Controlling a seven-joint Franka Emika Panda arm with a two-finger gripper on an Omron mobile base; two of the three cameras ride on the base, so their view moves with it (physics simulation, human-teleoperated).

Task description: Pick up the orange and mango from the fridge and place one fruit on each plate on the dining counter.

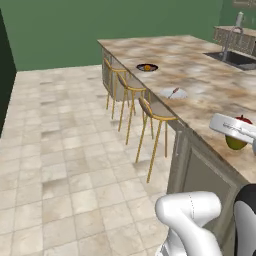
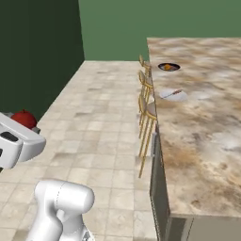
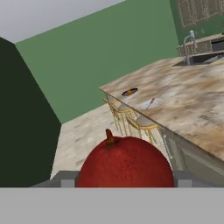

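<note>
so the orange point(image 1: 147, 67) sits on the black-rimmed plate point(image 1: 140, 65), my gripper point(image 3: 126, 183) is clamped on the mango point(image 3: 126, 164), and the white plate point(image 1: 172, 93) waits

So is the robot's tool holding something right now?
Tool: closed on the mango, a red fruit with a stem.

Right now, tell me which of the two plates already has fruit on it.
The far, black-rimmed plate holds the orange. The nearer white plate carries just a thin skewer.
</note>
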